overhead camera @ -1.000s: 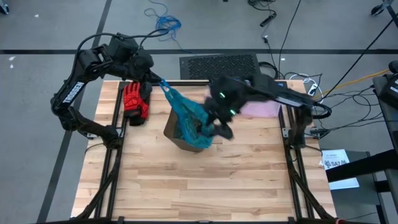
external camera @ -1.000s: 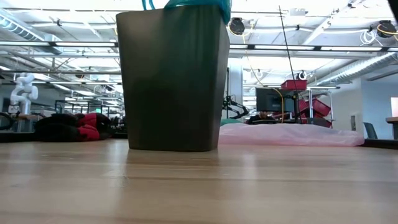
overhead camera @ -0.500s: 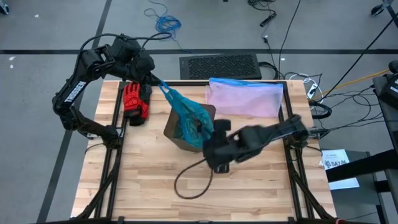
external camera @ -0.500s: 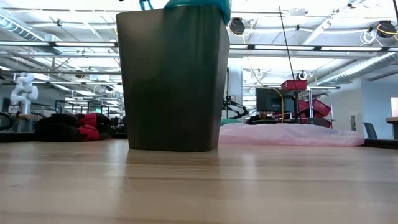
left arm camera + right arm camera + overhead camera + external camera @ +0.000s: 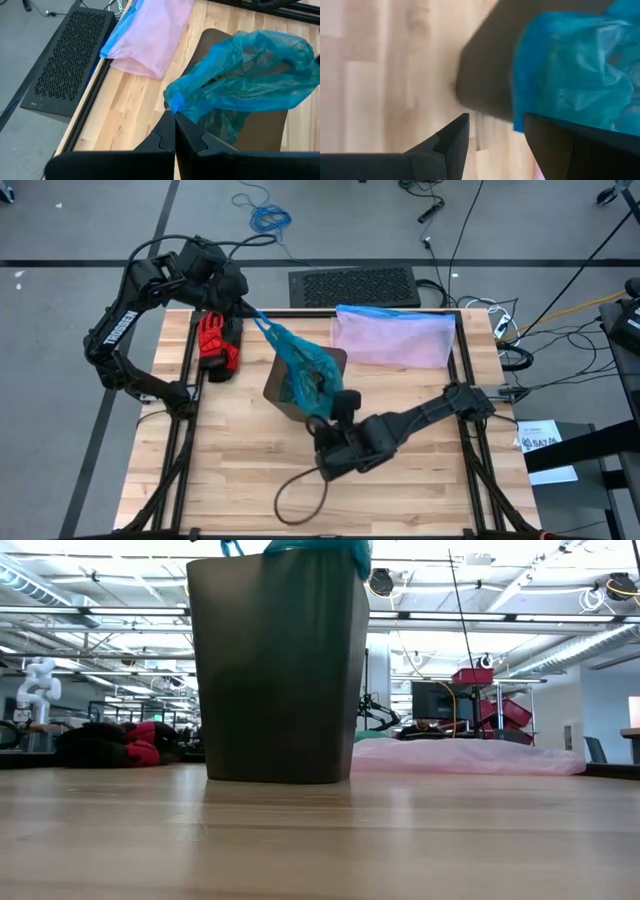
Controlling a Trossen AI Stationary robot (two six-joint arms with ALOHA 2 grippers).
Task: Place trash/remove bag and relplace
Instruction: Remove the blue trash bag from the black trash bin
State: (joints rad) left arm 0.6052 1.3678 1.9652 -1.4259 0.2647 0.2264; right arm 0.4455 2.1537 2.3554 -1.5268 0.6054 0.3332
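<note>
Removal looks only partly done: we see the teal bag (image 5: 300, 370) still draped in and over the dark bin (image 5: 290, 402) mid-table, one corner stretched toward the far left edge. Our left gripper (image 5: 175, 120) is pinched closed on that corner. Our right gripper (image 5: 495, 131) hangs just beside the bin's near side, fingers apart, holding nothing. A fresh pink bag (image 5: 392, 338) lies unused behind the bin.

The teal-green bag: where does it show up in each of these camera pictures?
High view: the bag at table centre, pulled toward the left gripper.
Low view: only its top.
Left wrist view: large, right of centre.
Right wrist view: upper right.
Shared landmark: the dark bin.
</note>
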